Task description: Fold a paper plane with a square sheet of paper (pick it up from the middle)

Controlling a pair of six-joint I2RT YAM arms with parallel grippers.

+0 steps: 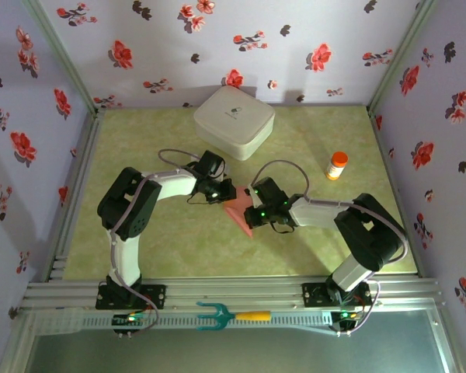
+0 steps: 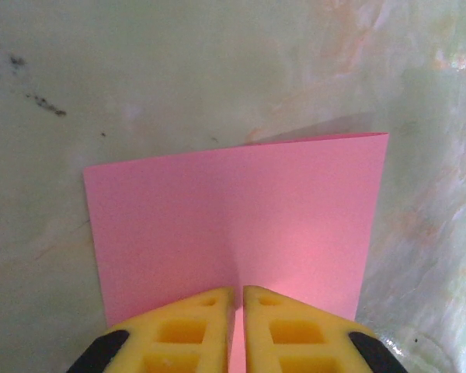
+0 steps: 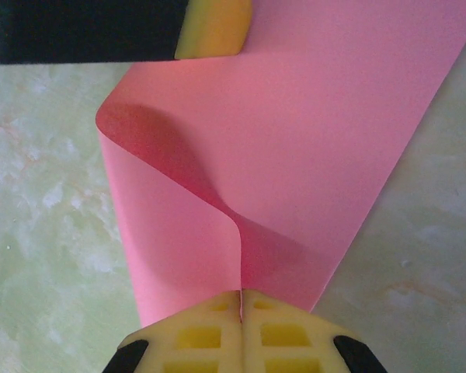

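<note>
The square sheet of paper (image 1: pixel 239 213) is pink-red and lies between my two grippers on the middle of the green table. My left gripper (image 1: pixel 224 191) is slightly open at one edge; in the left wrist view its yellow fingertips (image 2: pixel 217 299) are over the sheet (image 2: pixel 241 210), which spreads out flat ahead with a faint centre crease. My right gripper (image 1: pixel 253 208) is shut on the opposite edge. In the right wrist view the sheet (image 3: pixel 311 140) curls into a soft S-bend from my right gripper (image 3: pixel 241 294), and the left gripper's finger (image 3: pixel 211 31) sits at the far edge.
A white rounded box (image 1: pixel 234 122) stands at the back centre. To the right of the grippers is an orange-capped bottle (image 1: pixel 337 165). A teal fork-shaped tool with a yellow handle (image 1: pixel 231 315) lies on the front rail. Flowered walls close in three sides.
</note>
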